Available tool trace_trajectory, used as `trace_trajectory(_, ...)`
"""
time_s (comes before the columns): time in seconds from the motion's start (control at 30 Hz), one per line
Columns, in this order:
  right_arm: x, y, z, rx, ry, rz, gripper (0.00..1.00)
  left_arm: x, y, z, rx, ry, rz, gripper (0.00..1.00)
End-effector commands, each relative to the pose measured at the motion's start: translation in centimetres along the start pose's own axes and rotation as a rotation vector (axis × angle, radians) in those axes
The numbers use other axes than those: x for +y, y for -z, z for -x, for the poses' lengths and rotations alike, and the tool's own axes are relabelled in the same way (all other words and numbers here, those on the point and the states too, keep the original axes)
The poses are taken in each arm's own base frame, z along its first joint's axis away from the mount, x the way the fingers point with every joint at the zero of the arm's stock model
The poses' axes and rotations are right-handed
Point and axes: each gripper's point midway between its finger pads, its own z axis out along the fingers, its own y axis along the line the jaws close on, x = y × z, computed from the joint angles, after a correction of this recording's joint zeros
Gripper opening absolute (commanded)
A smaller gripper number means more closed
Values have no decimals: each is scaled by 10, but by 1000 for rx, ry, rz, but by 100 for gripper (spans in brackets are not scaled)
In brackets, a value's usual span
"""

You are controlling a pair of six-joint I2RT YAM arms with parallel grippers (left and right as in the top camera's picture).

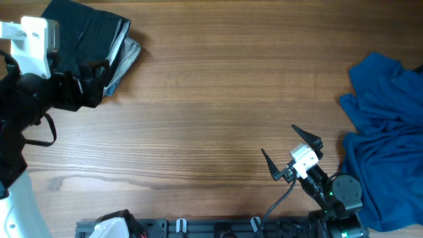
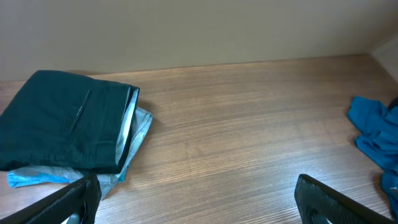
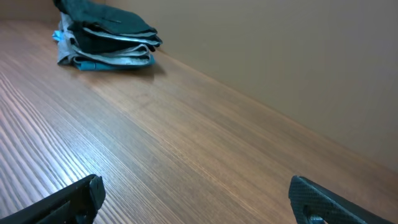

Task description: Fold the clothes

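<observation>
A stack of folded clothes [image 1: 92, 36], dark teal on top of light blue and grey, lies at the table's far left; it also shows in the left wrist view [image 2: 68, 127] and the right wrist view [image 3: 106, 38]. A heap of unfolded blue clothes [image 1: 386, 132] lies at the right edge and shows in the left wrist view [image 2: 376, 134]. My left gripper [image 1: 92, 76] is open and empty, next to the folded stack; its fingers frame bare wood [image 2: 196, 202]. My right gripper [image 1: 291, 151] is open and empty near the front, left of the blue heap [image 3: 193, 199].
The wooden table [image 1: 225, 99] runs between the stack and the heap. A black rail with mounts [image 1: 198, 228] lines the front edge. The right arm's base [image 1: 344, 195] sits against the blue heap.
</observation>
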Motion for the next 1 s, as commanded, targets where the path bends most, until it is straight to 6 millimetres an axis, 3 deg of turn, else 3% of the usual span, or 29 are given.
trace_trajectory(0.0, 13, 2, 15, -64, -20, 78, 100, -1, 1, 0, -3, -22, 1, 100)
trace_trajectory(0.17, -8, 2, 15, -60, -199, -38, 100, -1, 1, 0, -3, -22, 1, 100)
trace_trajectory(0.3, -19, 8, 41, -125, -31, -89, 100, -1, 1, 0, -3, -22, 1, 100)
trace_trajectory(0.53, -50, 15, 40, -125, -37, -226, 100, -1, 1, 0, -3, -23, 1, 100)
trace_trajectory(0.67, -63, 22, 65, -266, 35, -308, 100, -1, 1, 0, -3, -23, 1, 100)
trace_trajectory(0.83, -61, 14, 42, -226, 6, -304, 100, -1, 1, 0, -3, -23, 1, 100)
trace_trajectory(0.97, -54, 8, 5, -86, -56, -260, 100, -1, 1, 0, -3, -23, 1, 100)
